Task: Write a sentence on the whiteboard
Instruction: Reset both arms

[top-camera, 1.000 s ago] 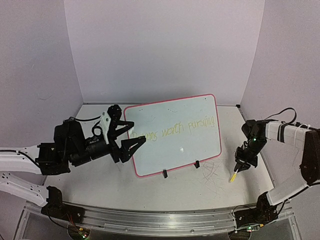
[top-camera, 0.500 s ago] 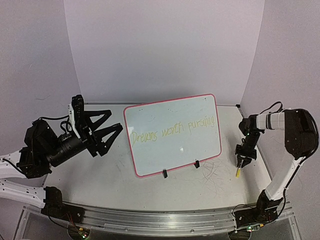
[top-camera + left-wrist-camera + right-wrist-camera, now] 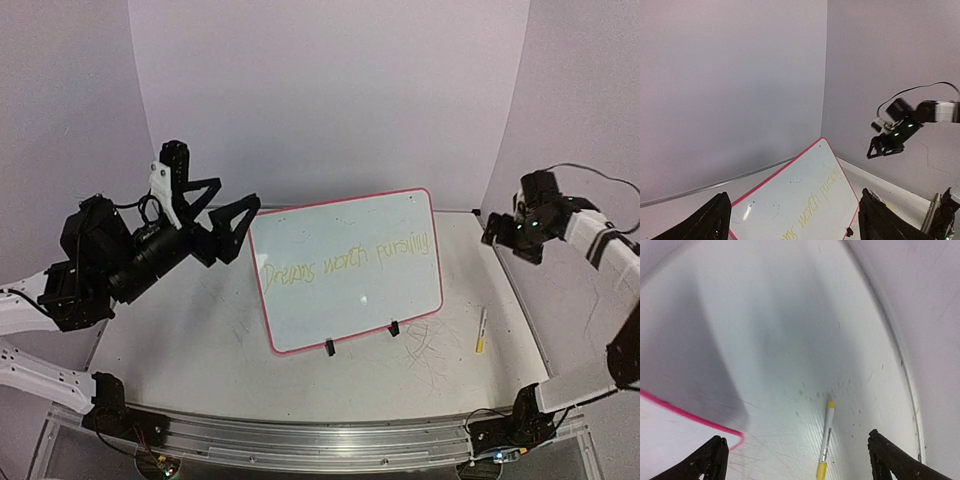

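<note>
Since sentence (image 3: pixel 345 259) spans whiteboard (image 3: pixel 340 312), propped mid-table, writing judged done; marker (image 3: pixel 481 329) lies right of board; left gripper (image 3: pixel 238 195) and right gripper (image 3: pixel 503 238) raised, wide, empty; next: retire both arms clear of board

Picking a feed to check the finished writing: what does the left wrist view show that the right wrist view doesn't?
Left wrist only: the yellow sentence across the board face, and the right gripper up near the wall. Right wrist only, at least clearly: the yellow-tipped marker lying on the table, apart from the board. Shared: the whiteboard, though the right wrist view catches just one pink-rimmed corner.
</note>
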